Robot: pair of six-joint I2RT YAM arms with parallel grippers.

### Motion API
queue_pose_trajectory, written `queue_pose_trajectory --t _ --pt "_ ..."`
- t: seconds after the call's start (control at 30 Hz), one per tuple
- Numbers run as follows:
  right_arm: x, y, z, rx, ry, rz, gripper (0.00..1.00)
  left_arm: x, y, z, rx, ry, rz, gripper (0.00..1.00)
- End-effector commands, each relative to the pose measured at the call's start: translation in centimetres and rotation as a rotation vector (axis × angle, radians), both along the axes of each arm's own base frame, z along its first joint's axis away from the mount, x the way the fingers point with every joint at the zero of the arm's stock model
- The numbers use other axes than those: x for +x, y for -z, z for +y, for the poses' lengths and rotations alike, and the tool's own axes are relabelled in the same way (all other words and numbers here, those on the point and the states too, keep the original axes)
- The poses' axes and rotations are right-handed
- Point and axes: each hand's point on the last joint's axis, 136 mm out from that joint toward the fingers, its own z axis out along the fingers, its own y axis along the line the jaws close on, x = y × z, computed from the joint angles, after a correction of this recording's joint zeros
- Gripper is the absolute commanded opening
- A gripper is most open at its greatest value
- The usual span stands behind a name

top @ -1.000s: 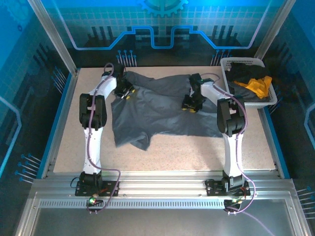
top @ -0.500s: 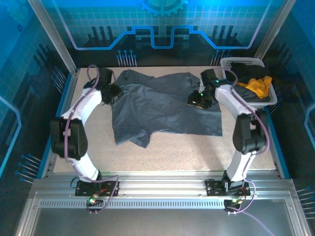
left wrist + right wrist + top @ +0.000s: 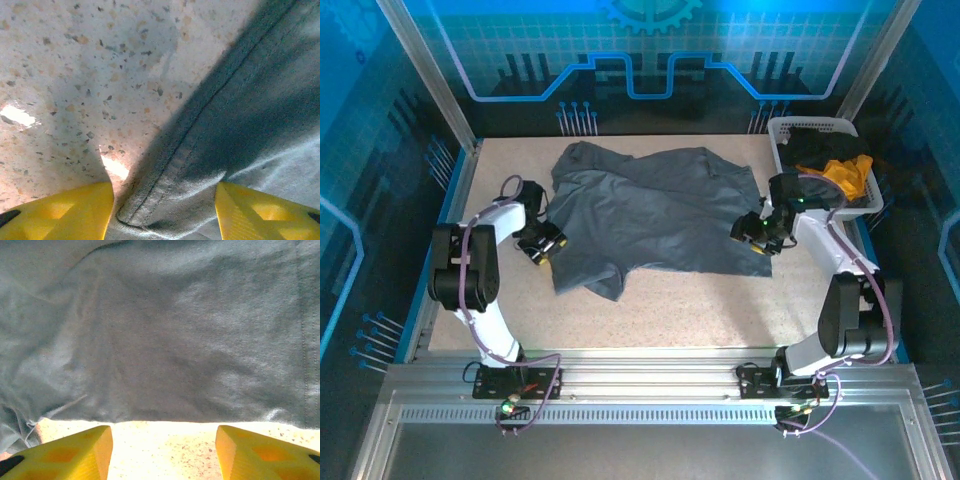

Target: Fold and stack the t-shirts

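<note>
Left gripper [image 3: 542, 244] at 9 o'clock, jaws wide astride grey t-shirt [image 3: 650, 210] hem, nothing pinched. Shirt spread mid-table, unfolded. Right gripper [image 3: 760, 234] at 3 o'clock, wide, empty, at shirt edge. Spreading step, likely. Next: pinch both edges, fold across.

Slate-grey t-shirt [image 3: 650, 215], speckled beige table [image 3: 720, 300], white basket [image 3: 810, 122] with black shirt [image 3: 815, 150] and orange-yellow shirt [image 3: 848, 172].

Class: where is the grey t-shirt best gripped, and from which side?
Grip the grey t-shirt at its side edges, each gripper coming in low from its own side: it lies spread flat, its stitched corner between the left gripper's open fingers.
</note>
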Motion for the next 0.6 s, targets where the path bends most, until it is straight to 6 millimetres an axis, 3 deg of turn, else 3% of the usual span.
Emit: queue_pose_trajectory --t 0.0,0.07,0.17,0.23,0.43,0.57 --pt "-0.8 -0.3 -0.8 0.014 0.033 -0.005 0.57 -0.5 1.7 -1.0 -0.049 0.021 0.032 0.52" --pt "-1.4 0.2 -1.7 0.009 0.081 0.013 0.57 0.0 1.8 -1.7 -0.08 0.017 0.003 0.42" --pt "-2.7 1.3 -3.9 -0.005 0.21 0.05 0.57 1.1 0.9 -2.4 -0.09 0.01 -0.049 0.13" --pt "-3.4 2.2 -5.0 0.015 0.295 0.063 0.56 1.8 -0.2 -2.2 -0.08 -0.007 -0.086 0.0" --pt "-3.9 5.1 -7.7 0.039 0.464 0.099 0.55 2.9 -3.7 -0.1 0.002 -0.078 -0.149 0.0" --pt "-3.4 6.6 -7.4 0.064 0.48 0.147 0.54 3.6 -4.2 -0.5 -0.036 -0.087 -0.16 0.0"
